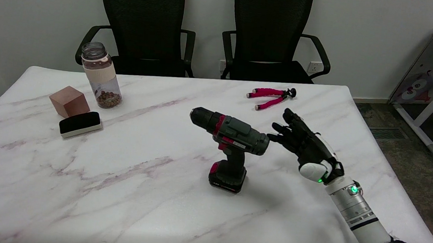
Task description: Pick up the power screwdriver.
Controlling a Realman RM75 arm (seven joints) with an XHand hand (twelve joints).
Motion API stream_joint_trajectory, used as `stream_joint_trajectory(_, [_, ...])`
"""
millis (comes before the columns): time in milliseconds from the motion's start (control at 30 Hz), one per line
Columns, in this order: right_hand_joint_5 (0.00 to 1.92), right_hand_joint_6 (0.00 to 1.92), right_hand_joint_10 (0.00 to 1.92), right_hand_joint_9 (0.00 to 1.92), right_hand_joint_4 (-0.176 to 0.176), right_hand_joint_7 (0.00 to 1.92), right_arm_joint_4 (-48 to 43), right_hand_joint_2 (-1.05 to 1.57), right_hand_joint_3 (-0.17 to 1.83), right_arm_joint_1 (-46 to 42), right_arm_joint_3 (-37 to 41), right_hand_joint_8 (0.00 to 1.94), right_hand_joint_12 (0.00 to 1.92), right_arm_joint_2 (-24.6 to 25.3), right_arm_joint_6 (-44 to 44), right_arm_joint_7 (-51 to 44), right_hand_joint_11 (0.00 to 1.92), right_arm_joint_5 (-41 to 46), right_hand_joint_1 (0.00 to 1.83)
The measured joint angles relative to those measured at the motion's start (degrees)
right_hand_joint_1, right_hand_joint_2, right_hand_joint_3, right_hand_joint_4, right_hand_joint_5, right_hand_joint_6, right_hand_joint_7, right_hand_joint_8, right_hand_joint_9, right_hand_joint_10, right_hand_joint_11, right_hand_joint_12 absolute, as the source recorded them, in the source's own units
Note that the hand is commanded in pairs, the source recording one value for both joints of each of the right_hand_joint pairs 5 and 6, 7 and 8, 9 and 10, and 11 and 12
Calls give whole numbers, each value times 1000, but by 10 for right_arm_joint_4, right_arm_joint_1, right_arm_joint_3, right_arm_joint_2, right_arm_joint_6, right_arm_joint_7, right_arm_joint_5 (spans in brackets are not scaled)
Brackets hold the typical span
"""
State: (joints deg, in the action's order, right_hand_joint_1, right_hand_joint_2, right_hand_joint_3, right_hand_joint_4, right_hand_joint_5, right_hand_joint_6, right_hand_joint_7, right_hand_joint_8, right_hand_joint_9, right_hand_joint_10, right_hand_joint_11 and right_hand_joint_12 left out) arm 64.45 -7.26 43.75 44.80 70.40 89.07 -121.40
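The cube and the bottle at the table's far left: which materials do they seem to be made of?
The cube looks like wood or copper-toned metal: flat reddish-brown faces with a dull sheen, so I cannot decide. The bottle seems clear plastic or glass, since its brown contents show through, with a matte beige band around it.

white marble-patterned table (126, 206) with pink-grey veining. at the far left: a clear bottle (100, 76) with a tan band and dark contents at the bottom, a brown cube (69, 101) near it, and a black-topped eraser (80, 124) just in front of the cube. near the middle stands a grey, black and red power screwdriver (230, 145), upright on its battery base; a small pink-legged tripod (271, 95) lies near the far edge.
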Motion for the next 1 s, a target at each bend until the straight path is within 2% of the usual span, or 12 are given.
stream_joint_trajectory(200, [0,0,297,297,-38,0,4,-110,658,12,-5,0,485,20,-11,-14,485,-13,1005])
stream_joint_trajectory(1000, [0,0,321,321,-30,0,7,-35,724,29,-24,0,513,91,-45,-92,513,-30,986])
